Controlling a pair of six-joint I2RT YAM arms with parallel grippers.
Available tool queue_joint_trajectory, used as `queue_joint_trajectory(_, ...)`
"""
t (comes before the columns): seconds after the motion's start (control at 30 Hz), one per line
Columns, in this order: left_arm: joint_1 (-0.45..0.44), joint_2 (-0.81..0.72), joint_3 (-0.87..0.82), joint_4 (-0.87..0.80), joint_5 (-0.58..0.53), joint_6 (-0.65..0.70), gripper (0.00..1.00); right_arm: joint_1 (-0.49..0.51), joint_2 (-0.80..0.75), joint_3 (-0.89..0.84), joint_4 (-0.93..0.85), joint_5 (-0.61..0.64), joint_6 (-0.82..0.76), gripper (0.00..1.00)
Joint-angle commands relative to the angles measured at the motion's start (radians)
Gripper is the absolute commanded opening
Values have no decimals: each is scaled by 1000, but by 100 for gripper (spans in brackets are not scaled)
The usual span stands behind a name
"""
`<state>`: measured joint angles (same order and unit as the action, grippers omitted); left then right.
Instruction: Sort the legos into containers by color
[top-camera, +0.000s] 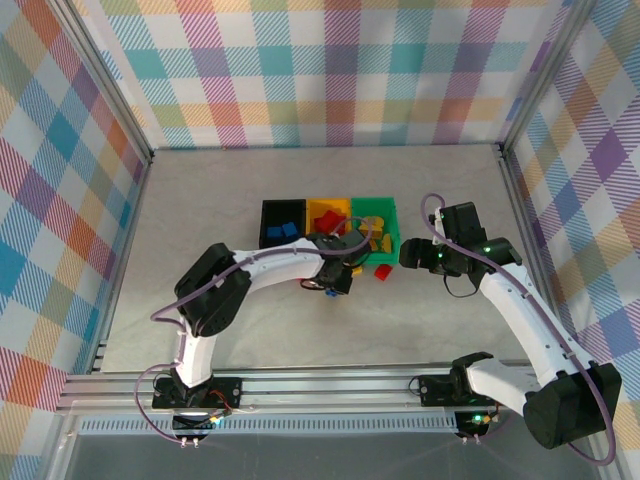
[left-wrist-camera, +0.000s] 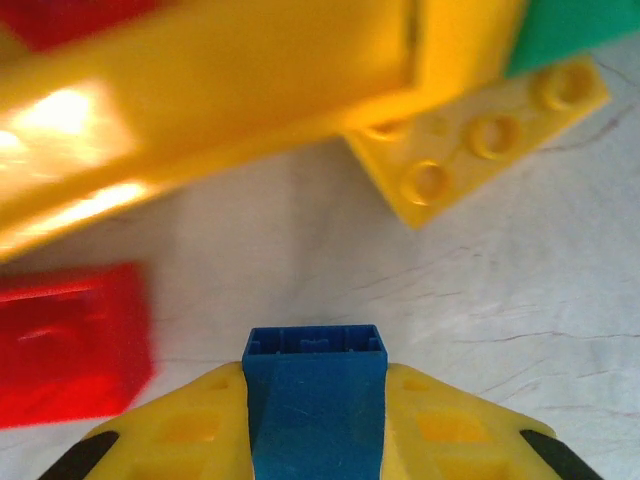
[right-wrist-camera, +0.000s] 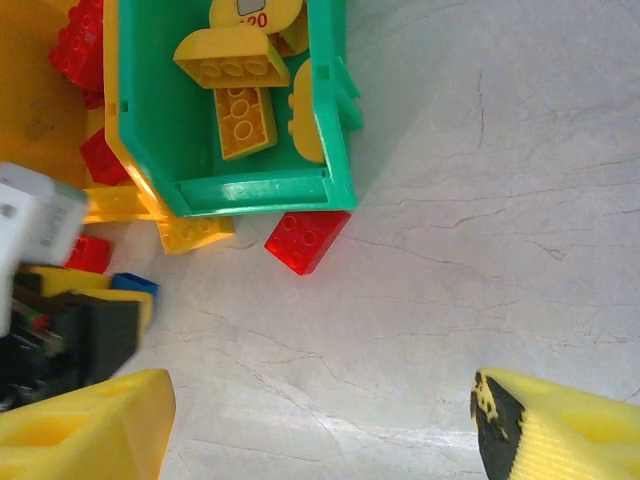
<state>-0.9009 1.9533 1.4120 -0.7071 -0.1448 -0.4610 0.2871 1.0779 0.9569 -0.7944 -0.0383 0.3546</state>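
a blue lego (left-wrist-camera: 314, 385) sits pinched between the two yellow fingers (left-wrist-camera: 190, 432) of the left gripper (left-wrist-camera: 315, 445), which is clamped on its sides. in the left wrist view its open underside end faces forward, with thin inner ribs showing, and the plastic is a plain, deep blue. it is held over the pale table (top-camera: 200, 200), just in front of the near wall of the yellow-orange bin (left-wrist-camera: 220, 110). whether it touches the table i cannot tell.

on the table near it lie a red lego (left-wrist-camera: 70, 340) to its left and a yellow lego (left-wrist-camera: 480, 140) ahead to its right. the yellow one lies studs up, against the bins' near walls where the yellow-orange bin meets the green bin (right-wrist-camera: 260, 190). another red lego (right-wrist-camera: 307, 238) lies just beside the green bin's near wall.

the three bins stand side by side in a row. the black bin (top-camera: 268, 212) on the left holds blue legos (top-camera: 284, 231), the yellow-orange bin in the middle holds red legos (right-wrist-camera: 75, 50), and the green bin on the right holds yellow legos (right-wrist-camera: 243, 120).

the right gripper (right-wrist-camera: 320, 440) hangs over bare table near the green bin, its fingers spread wide apart with nothing between them.
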Motion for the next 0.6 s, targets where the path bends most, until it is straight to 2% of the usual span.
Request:
queue_joint_trajectory(0.0,52,-122,67,-114,-48,44,23,-4,24,-20,21,-17,-16,78)
queue_joint_trajectory(0.2,169,-187,130,-156,-82,94,23,66,95,-86,83,18,7,78)
queue_joint_trajectory(0.37,277,-135,192,-145,-67,122,24,140,161,-123,146,52,68,78)
queue_joint_trajectory(0.57,349,-60,247,-122,-59,133,24,220,245,-119,188,148,203,78)
